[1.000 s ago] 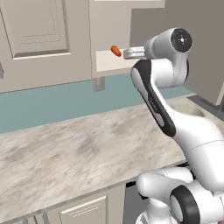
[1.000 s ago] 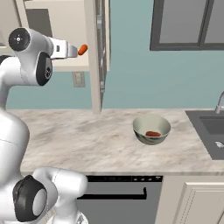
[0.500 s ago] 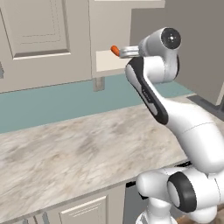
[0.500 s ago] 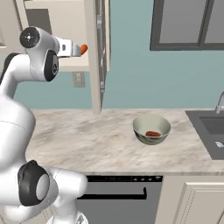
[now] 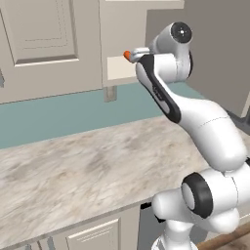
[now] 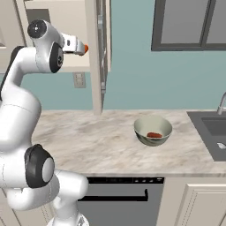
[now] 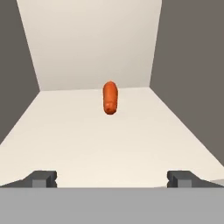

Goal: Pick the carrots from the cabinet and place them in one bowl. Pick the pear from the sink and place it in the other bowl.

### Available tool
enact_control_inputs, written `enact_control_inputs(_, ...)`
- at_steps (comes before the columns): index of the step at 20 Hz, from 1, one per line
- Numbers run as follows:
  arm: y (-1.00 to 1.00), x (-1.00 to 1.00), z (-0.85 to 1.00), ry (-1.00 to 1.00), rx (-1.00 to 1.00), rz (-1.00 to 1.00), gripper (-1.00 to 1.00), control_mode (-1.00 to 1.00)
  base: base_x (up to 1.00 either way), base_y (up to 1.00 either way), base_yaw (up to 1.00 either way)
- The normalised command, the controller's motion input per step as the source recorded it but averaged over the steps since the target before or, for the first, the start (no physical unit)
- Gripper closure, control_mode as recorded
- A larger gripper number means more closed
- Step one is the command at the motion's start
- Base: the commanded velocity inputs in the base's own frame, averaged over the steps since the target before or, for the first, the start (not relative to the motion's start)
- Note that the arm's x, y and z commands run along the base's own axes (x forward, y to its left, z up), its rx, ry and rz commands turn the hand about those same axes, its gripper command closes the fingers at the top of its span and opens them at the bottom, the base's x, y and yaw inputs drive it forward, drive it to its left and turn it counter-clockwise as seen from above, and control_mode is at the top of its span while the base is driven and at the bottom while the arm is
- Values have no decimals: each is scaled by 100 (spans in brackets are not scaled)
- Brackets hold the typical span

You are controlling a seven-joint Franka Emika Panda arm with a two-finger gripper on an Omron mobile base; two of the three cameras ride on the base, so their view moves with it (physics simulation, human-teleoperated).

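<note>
Claw [image 7: 112, 178] open wide and empty, its two dark fingertips [image 7: 43, 178] standing far apart at the front edge of the cabinet's pale shelf [image 7: 109, 140]. Straight ahead of it, a carrot [image 7: 110, 97] lies on that shelf toward the back, pointing away from the claw, well apart from both fingertips and roughly centred between them. Behind the carrot rises the cabinet's cream back wall, with dark side walls to either hand.

From the left base view, the arm reaches up and back to the cabinet [image 5: 122, 44], and the carrot shows as a small orange tip just beside the end of the hand, at the shelf's level. The right base view shows the same orange tip poking out past the hand, in front of the open cabinet, whose door [image 6: 102, 53] stands edge-on beside it.

A second carrot [image 6: 153, 135] lies inside the bowl [image 6: 152, 130], which has a pale cream inside and stands on the marbled surface [image 6: 97, 145], well apart from the cabinet and below it. To the right of the bowl, set into the surface, is the dark sink [image 6: 209, 132], with part of a chrome faucet [image 6: 222, 103] at its far edge. A wall outlet [image 6: 79, 80] sits on the teal wall below the cabinet, and a dark window [image 6: 190, 24] hangs above the sink side.
</note>
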Motion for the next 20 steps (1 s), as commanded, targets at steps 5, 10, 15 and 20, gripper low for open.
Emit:
enact_control_inputs(5, 0, 27, -17, -5, -3, 0, -100, -100, 0, 0, 0)
enact_control_inputs(10, 0, 37, -14, 4, 0, 0, -100, -100, 0, 0, 0)
enact_control_inputs(15, 1, 42, -2, 10, 0, 0, -100, -100, 0, 0, 0)
enact_control_inputs(20, 3, 38, 0, 6, 0, 0, -100, -100, 0, 0, 0)
